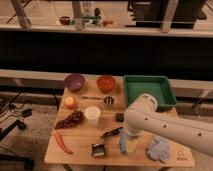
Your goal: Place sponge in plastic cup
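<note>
The end effector (126,135) sits low in the frame's lower centre, largely hidden behind the white arm (170,125); whether it is spread or pinching something, I cannot tell. Directly below it a pale blue, elongated thing (129,145), sponge or tall plastic cup, rests on the wooden worktop (80,150); I cannot tell which. Just right lies a crumpled pale blue cloth (160,149). Left are a dark utensil (111,133) and red chili (62,142). Further up stand a white cup (92,114), purple bowl (74,81), orange bowl (106,82) and green tray (148,90).
</note>
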You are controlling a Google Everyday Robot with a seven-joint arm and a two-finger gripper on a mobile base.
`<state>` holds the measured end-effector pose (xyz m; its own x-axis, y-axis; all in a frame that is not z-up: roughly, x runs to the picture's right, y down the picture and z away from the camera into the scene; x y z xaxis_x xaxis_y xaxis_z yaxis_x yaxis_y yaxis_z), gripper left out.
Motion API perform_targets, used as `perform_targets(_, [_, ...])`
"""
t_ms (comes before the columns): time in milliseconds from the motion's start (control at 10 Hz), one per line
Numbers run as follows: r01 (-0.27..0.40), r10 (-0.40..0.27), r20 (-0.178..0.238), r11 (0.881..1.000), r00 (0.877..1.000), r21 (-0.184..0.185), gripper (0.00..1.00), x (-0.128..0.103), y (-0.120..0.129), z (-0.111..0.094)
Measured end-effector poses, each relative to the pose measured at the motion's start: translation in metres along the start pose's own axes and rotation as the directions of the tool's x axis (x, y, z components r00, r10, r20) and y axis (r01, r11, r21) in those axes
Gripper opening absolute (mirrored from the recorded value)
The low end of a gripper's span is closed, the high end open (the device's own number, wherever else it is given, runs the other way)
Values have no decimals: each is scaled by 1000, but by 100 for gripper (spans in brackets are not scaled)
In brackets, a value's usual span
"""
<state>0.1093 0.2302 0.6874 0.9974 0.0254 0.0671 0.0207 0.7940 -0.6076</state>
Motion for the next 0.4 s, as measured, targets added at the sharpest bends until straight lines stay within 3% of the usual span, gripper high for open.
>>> perform_targets(400, [0,0,4,1000,1000,3,12,1,5,-2])
